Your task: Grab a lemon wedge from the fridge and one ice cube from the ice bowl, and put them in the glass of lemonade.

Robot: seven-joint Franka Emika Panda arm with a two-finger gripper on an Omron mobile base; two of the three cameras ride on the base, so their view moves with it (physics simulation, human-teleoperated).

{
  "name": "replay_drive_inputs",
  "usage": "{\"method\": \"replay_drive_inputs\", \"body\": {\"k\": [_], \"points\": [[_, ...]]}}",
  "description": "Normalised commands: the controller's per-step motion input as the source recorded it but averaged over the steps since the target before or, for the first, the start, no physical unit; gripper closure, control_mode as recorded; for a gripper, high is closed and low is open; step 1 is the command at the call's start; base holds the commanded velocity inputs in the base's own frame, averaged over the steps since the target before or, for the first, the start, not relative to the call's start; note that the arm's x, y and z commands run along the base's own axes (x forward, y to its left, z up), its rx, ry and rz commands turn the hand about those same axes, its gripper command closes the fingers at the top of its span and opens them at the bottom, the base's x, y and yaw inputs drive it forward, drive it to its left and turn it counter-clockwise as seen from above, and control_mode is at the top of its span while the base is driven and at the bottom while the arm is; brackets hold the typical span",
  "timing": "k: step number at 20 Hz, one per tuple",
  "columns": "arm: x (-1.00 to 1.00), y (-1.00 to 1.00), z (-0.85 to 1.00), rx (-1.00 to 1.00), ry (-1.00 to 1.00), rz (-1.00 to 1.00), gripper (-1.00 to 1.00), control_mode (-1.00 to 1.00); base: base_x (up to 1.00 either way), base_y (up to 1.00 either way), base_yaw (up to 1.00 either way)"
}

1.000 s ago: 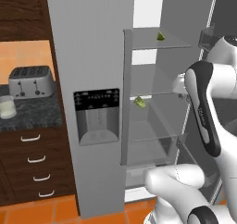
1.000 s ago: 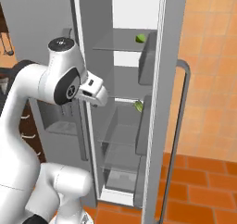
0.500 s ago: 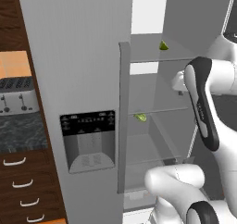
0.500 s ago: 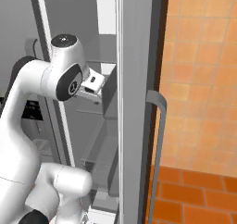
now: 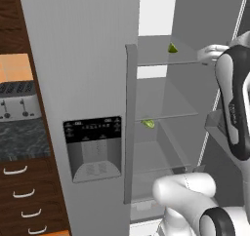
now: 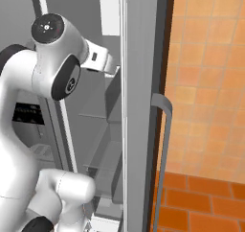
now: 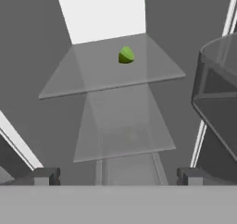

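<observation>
The grey fridge [image 5: 83, 59] has its left door with the black dispenser panel [image 5: 93, 147] shut and its right compartment open. A yellow-green lemon wedge [image 5: 172, 48] lies on the upper glass shelf [image 5: 161, 59]. A second wedge [image 5: 148, 124] lies two shelves below. My gripper [image 5: 211, 51] hovers at upper-shelf height, just right of the upper wedge. In the hand view that lemon wedge [image 7: 126, 55] sits ahead on the shelf, beyond my open gripper [image 7: 118, 177], whose fingers hold nothing. The ice bowl and the glass of lemonade are out of view.
A silver toaster [image 5: 17, 101] stands on the dark counter [image 5: 22, 140] left of the fridge, above white-handled drawers [image 5: 22, 193]. The open right door [image 6: 141, 106] with its long handle [image 6: 162, 145] stands close on my right. A door bin [image 7: 217, 93] juts in beside the shelves.
The base has driven closer to the fridge, so the counter and toaster slid left in view. My hand has risen from the middle shelf level to the upper shelf.
</observation>
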Motion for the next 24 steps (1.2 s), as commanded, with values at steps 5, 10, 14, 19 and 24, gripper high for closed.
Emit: {"method": "replay_drive_inputs", "body": {"k": [5,10,14,19,24], "points": [[0.92,0.01,0.36,-0.04,-0.1,0.0,-1.0,-1.0,0.0,0.0,0.0],[1.0,0.0,-0.28,0.0,0.12,0.0,-1.0,-1.0,0.0,0.0,0.0],[1.0,0.0,-0.35,0.0,0.15,-0.03,-1.0,-1.0,0.0,0.0,0.0],[1.0,0.0,-0.18,0.0,0.04,0.0,-1.0,-1.0,0.0,0.0,0.0],[0.78,-0.1,-0.14,0.0,0.04,0.0,-1.0,-1.0,0.0,0.0,0.0]]}}
